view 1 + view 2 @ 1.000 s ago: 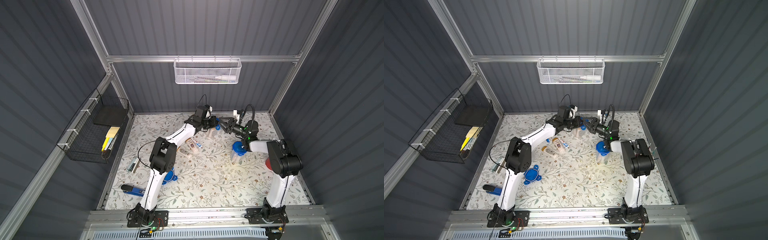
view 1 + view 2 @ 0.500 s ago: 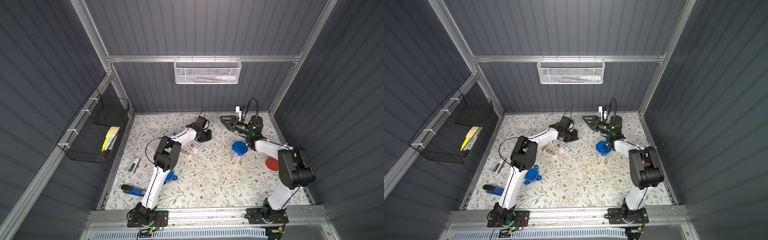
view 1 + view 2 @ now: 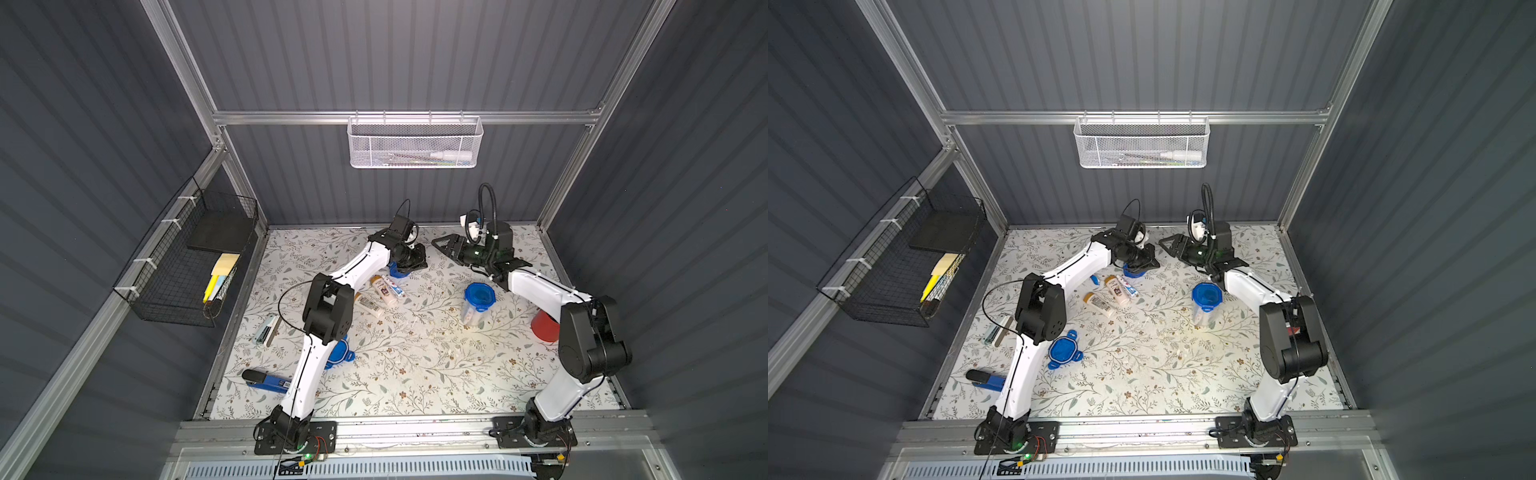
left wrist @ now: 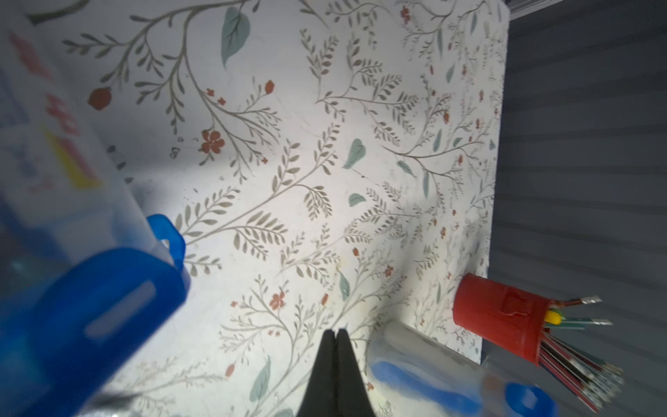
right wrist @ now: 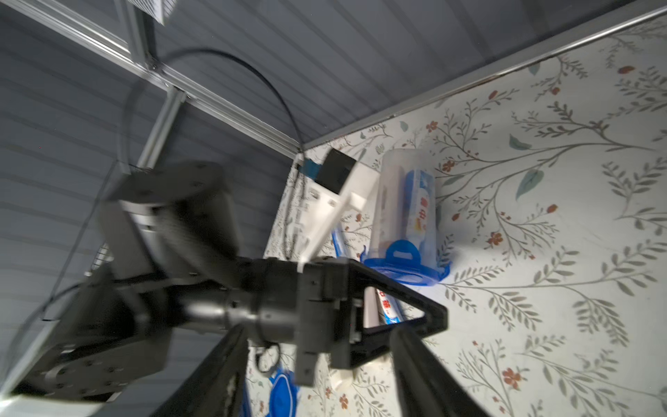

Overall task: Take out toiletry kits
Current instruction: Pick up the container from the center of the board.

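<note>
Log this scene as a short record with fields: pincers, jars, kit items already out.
left pincer: shut, empty, beside far jar
right pincer: open, empty
far jar: holds a toothpaste tube
near jar: upright, blue lid on
taken out: first bottle, second bottle, loose tube
spare lid: lying apart from both jars

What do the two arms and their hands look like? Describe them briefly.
The left arm and right arm have white links, bulky black joints and thin black cables. The left hand and right hand have black tapered fingers.
</note>
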Tool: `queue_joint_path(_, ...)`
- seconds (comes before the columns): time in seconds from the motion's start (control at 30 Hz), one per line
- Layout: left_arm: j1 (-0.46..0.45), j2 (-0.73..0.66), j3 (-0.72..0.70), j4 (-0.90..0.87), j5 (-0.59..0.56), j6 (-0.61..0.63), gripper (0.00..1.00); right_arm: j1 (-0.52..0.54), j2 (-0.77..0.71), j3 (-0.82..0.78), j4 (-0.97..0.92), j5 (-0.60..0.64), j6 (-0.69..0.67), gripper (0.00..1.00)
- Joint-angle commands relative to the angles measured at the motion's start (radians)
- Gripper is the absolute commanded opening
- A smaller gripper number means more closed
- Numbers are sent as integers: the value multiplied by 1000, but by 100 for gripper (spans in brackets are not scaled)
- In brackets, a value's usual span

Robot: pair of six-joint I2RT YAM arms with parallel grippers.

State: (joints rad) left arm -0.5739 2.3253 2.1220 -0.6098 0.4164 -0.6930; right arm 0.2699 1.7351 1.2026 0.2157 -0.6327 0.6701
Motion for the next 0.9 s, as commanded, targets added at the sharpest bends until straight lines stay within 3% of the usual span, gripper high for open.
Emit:
queue_joint_path(0.0,13,-132,-17,-45,-38,27,0,57,24,67,-157,131,-149,77)
queue_joint_path(0.13,63,-275,-131,-68,-216,47,0,107,66,124,-207,239,-186,89)
queue_joint_path(0.17,82,-301,-159,-72,-247,46,0,119,77,140,-216,262,-196,99)
queue_joint_path(0.33,169,-381,-274,-94,-332,52,2,162,145,229,-248,362,-207,99)
queue_joint_path(0.5,241,-419,-377,-76,-341,35,39,205,270,407,-359,446,-235,99)
queue_joint_path(0.67,271,-428,-434,-30,-308,32,71,269,445,671,-526,584,-311,99)
queue_joint_path(0.87,281,-416,-455,-9,-282,35,88,318,633,941,-732,660,-367,99)
